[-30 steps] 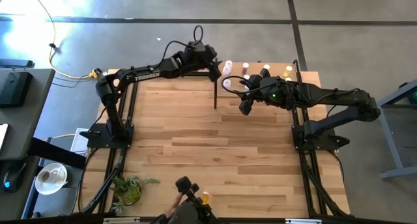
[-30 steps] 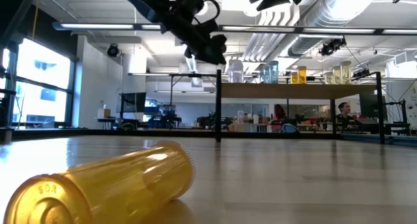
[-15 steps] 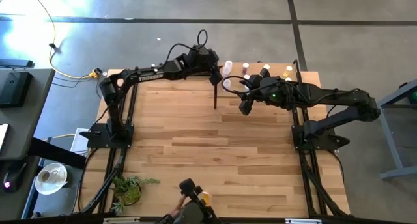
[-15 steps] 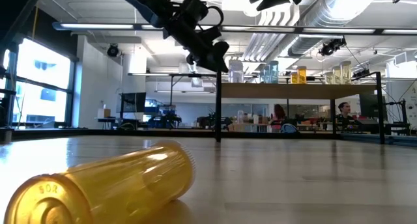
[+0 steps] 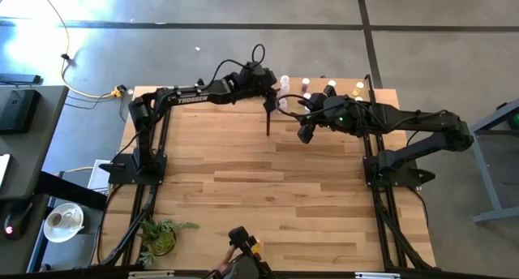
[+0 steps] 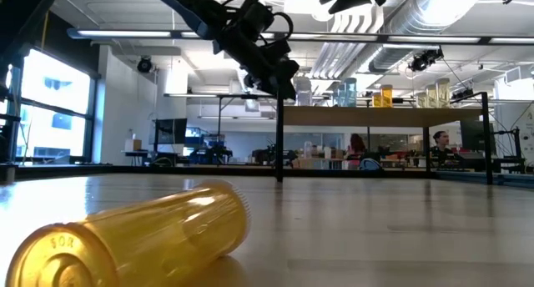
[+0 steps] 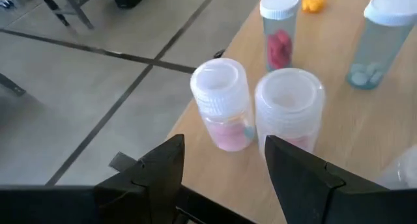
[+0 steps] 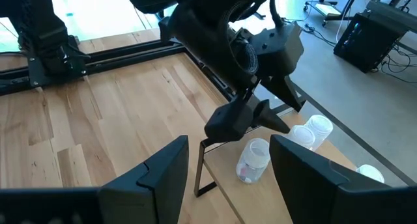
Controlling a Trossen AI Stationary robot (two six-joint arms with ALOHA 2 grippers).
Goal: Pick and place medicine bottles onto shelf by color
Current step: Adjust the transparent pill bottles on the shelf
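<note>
The shelf (image 5: pixel 320 86) stands at the table's far edge, and its board shows in the low view (image 6: pixel 375 116). Two pale pink bottles (image 7: pixel 225 107) (image 7: pixel 290 113) stand upright on its left end, with a clear bottle holding red pills (image 7: pixel 279 28) and a grey-teal bottle (image 7: pixel 384 35) beyond them. My left gripper (image 5: pixel 273 87) (image 7: pixel 225 155) is open and empty beside the pink bottles. My right gripper (image 5: pixel 302 134) (image 8: pixel 228 165) is open and empty in front of the shelf. A yellow bottle (image 6: pixel 142 237) lies on its side near the table's near edge (image 5: pixel 256 246).
More bottles stand along the shelf (image 6: pixel 382 95). Thin black posts (image 5: pixel 268 117) (image 6: pixel 279 141) rise at the shelf's corners. A green plant (image 5: pixel 158 234) sits at the near left corner. The wooden tabletop (image 5: pixel 259 190) lies between the shelf and the yellow bottle.
My left gripper has gone down, closer to the pink bottles at the shelf's left end.
</note>
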